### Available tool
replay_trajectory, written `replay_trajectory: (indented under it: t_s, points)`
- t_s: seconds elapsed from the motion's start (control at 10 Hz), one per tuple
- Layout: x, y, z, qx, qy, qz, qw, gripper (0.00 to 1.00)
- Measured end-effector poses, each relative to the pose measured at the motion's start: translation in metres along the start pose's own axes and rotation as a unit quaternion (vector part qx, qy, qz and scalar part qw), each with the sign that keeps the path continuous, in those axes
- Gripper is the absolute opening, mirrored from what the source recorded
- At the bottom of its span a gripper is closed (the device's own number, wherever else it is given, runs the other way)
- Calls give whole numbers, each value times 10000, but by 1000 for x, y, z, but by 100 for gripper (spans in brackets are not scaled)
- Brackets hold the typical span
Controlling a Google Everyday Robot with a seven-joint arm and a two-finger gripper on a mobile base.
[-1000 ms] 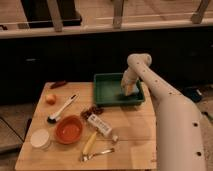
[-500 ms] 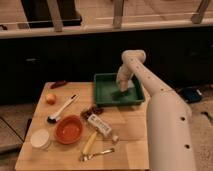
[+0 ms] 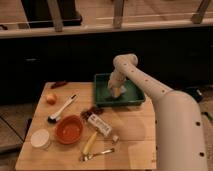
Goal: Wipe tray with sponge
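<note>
The green tray (image 3: 134,98) sits at the back right of the wooden table. My gripper (image 3: 116,91) reaches down into the tray, low over its left-middle part, at the end of the white arm (image 3: 150,90) that comes in from the lower right. The sponge is hidden under or inside the gripper; I cannot make it out.
On the table (image 3: 130,135) left of the tray lie an orange bowl (image 3: 69,129), a white tube (image 3: 100,125), a white cup (image 3: 40,138), a brush (image 3: 62,108), an orange fruit (image 3: 51,99), a yellow-handled tool (image 3: 90,143) and a fork (image 3: 97,154). A dark counter stands behind.
The gripper has moved leftwards inside the tray, from its right part to its left-middle part. The other things have not moved.
</note>
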Motion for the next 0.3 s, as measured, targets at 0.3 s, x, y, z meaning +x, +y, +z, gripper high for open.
replay_trajectory:
  t_s: [0.3]
  points:
    - [40,17,-9,-2,239,218,9995,4]
